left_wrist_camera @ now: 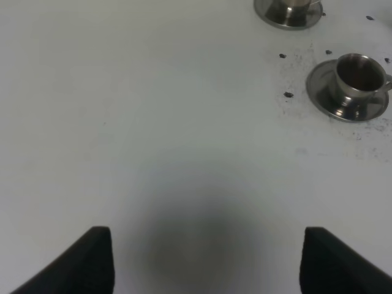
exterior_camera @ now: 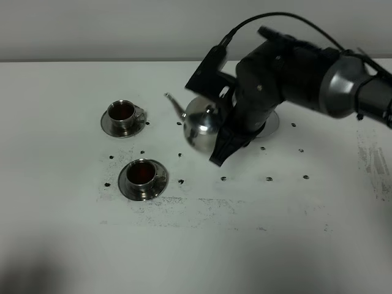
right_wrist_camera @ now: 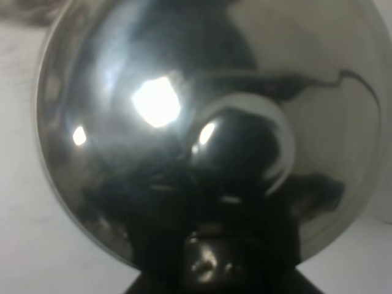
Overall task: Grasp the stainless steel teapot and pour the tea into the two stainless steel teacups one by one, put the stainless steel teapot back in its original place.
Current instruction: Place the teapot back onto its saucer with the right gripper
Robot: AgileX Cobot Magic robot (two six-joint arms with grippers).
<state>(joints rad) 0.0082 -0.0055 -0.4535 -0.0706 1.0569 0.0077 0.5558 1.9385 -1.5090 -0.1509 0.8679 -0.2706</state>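
Teapot: the stainless steel teapot is held in the air above the middle of the white desk, spout aimed toward ten o'clock, its domed lid filling the right wrist view.
Right claw: the right claw is at the pot's handle side, at four o'clock of the body; its fingers look clenched on the handle, and the pot is lifted.
Saucer: a round steel saucer peeks out behind the arm, at three o'clock of the pot.
Cups: the far teacup at nine o'clock of the pot and the near teacup at seven o'clock each stand on a saucer and hold dark tea.
Left claw: the left claw hangs released over bare desk, its two dark fingertips wide apart, well clear of the cups.
Desk marks: dark specks dot the desk around the vessels.
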